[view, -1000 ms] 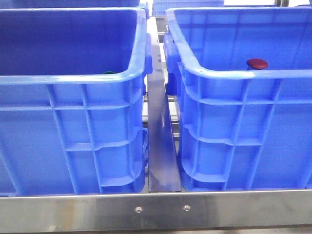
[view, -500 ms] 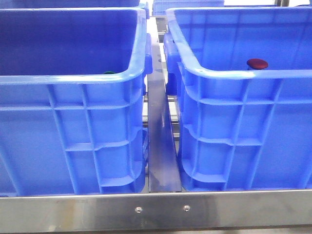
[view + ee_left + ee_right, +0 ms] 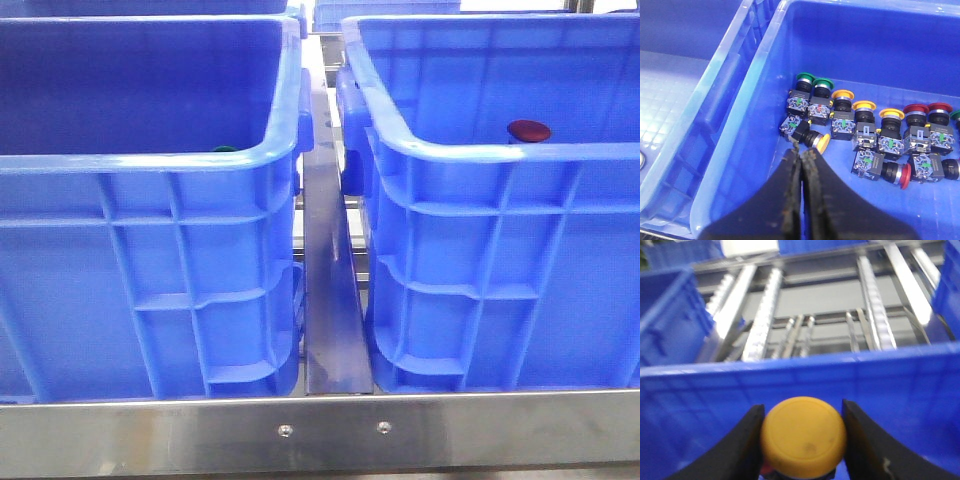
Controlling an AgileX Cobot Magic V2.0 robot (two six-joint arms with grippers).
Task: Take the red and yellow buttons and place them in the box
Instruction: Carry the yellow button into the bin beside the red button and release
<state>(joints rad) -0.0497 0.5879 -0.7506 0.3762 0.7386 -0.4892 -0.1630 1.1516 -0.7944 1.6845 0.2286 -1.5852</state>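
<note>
Two look-alike blue crates fill the front view, a left crate [image 3: 150, 160] and a right crate [image 3: 500, 155]. A dark red button [image 3: 528, 130] shows just over the right crate's near rim. Neither gripper shows in the front view. In the left wrist view my left gripper [image 3: 801, 152] is shut and empty above a crate floor [image 3: 765, 115]. Just beyond its tips a yellow button [image 3: 812, 139] lies on its side. Red buttons [image 3: 915, 111] stand in a row further on. My right gripper [image 3: 802, 405] is shut on a yellow button cap [image 3: 803, 436], facing a blue crate wall [image 3: 700, 395].
Green buttons [image 3: 805, 79] and more yellow buttons [image 3: 863, 106] stand in the same row. A green cap [image 3: 222, 149] peeks over the left crate's rim. A steel divider [image 3: 328, 290] runs between the crates and a steel rail [image 3: 320, 430] crosses the front. Metal rollers [image 3: 875, 315] lie beyond the wall.
</note>
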